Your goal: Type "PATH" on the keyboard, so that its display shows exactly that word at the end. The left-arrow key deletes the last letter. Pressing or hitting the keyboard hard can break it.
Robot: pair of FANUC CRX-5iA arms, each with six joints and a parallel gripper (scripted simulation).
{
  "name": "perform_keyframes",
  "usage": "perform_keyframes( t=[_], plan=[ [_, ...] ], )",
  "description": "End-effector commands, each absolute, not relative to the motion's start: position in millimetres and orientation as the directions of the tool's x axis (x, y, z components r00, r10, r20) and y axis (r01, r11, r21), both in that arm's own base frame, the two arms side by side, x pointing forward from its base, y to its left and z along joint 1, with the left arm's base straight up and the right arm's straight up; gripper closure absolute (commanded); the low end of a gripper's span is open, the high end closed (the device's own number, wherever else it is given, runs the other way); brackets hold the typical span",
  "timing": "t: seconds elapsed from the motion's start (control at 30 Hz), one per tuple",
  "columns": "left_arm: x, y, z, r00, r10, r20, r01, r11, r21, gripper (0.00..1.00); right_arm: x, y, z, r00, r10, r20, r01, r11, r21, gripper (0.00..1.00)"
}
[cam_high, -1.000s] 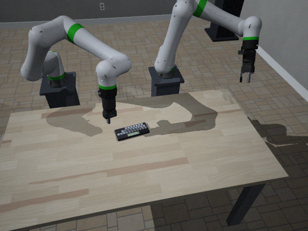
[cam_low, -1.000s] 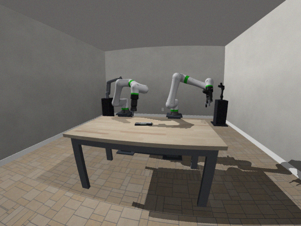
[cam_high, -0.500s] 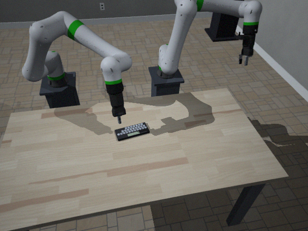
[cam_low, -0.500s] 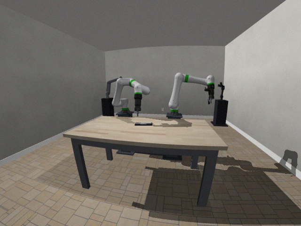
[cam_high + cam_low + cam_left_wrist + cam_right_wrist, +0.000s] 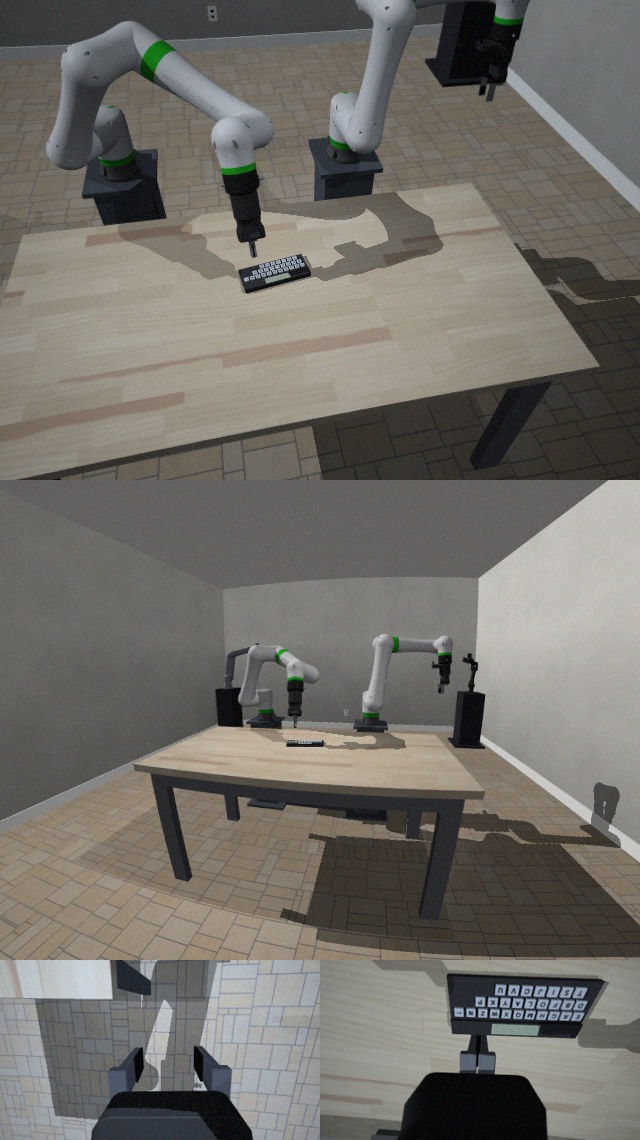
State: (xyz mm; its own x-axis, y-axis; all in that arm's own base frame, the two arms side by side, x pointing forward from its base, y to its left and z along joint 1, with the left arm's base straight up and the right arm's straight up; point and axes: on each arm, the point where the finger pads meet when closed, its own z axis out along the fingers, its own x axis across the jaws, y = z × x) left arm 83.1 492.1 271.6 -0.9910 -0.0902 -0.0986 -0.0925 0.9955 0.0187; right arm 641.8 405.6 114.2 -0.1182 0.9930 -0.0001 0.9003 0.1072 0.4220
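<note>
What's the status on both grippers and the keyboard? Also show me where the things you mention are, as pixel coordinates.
Right gripper [image 5: 253, 255] [image 5: 295, 726] [image 5: 478, 1036] shut, empty, above table. Left gripper [image 5: 486, 96] [image 5: 440, 689] [image 5: 168, 1065] open, empty, off past table edge. Keyboard [image 5: 252, 285] [image 5: 305, 743] [image 5: 470, 1027] flat on table, display blank. Nothing visibly blocking keys.

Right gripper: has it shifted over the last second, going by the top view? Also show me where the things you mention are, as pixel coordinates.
Yes. The right gripper [image 5: 252, 254] [image 5: 295, 724] [image 5: 478, 1044] has moved toward picture right; its tips were left of the keyboard's [image 5: 276, 275] [image 5: 305, 743] [image 5: 470, 991] left end, now right of it.
</note>
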Motion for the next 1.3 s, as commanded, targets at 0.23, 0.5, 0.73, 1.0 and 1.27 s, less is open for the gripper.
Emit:
perform_keyframes(
  t=[0.23, 0.5, 0.73, 1.0, 1.27],
  plan=[
    [-15, 477, 288, -0.999, -0.049, -0.008, -0.049, 0.999, 0.003, 0.00, 642, 406, 95, -0.118, 0.993, 0.001, 0.899, 0.107, 0.425, 1.00],
    [-22, 474, 290, -0.999, -0.046, 0.000, -0.046, 0.999, 0.000, 0.00, 642, 406, 69, -0.118, 0.993, 0.001, 0.899, 0.107, 0.425, 1.00],
    [-22, 474, 290, -0.999, -0.046, 0.000, -0.046, 0.999, 0.000, 0.00, 642, 406, 53, -0.118, 0.993, 0.001, 0.899, 0.107, 0.425, 1.00],
    [-22, 474, 290, -0.999, -0.046, 0.000, -0.046, 0.999, 0.000, 0.00, 642, 406, 48, -0.118, 0.993, 0.001, 0.899, 0.107, 0.425, 1.00],
    [-22, 474, 290, -0.999, -0.046, 0.000, -0.046, 0.999, 0.000, 0.00, 642, 406, 46, -0.118, 0.993, 0.001, 0.899, 0.107, 0.425, 1.00]
  ],
)
